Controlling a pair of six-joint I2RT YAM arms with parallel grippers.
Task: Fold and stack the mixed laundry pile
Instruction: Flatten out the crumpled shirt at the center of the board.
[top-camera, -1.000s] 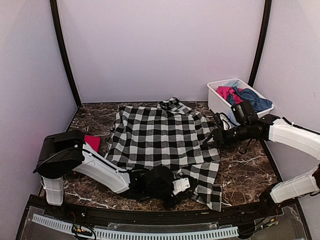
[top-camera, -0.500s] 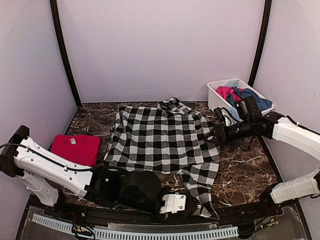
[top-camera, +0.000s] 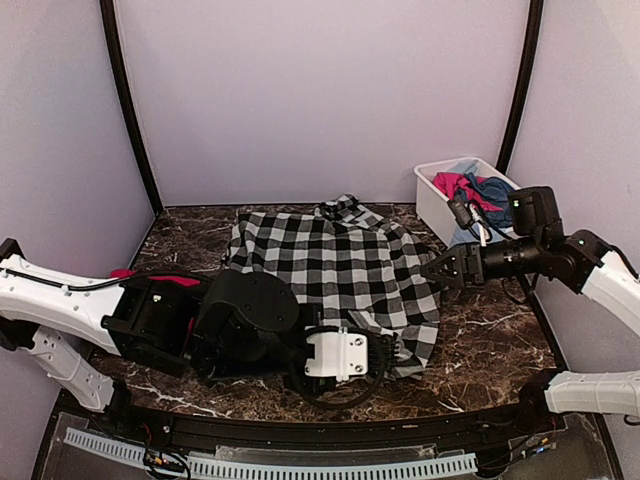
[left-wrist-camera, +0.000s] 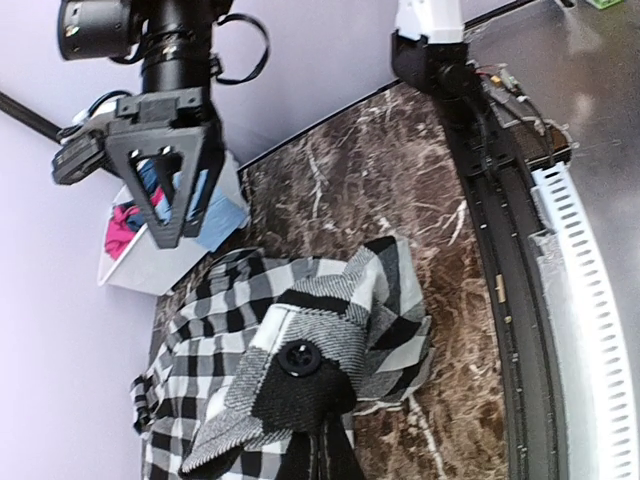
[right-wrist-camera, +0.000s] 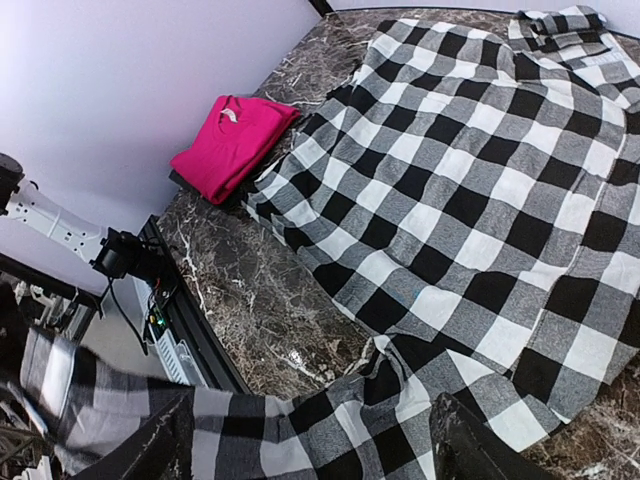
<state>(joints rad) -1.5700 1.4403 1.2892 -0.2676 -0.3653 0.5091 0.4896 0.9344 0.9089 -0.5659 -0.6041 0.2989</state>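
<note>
Left end effector: clamped tight on the cuff of the checked shirt, with the cuff's black button just beside the fingers. It is raised high near the front edge of the surface.
Right end effector: jaws spread wide with nothing between them. It is at the shirt's right edge and points in toward the cloth.
Checked shirt: black-and-white, spread flat over the middle of the surface with its collar toward the right. One sleeve is drawn toward the front edge and bunched where the left end effector grips it.
Red tee: folded and lying on the surface to the left of the shirt. From above, the left arm largely hides it.
White tub: in the far right corner, beside the shirt. It holds a pink piece and a blue piece, heaped loosely.
Surface: dark veined marble.
</note>
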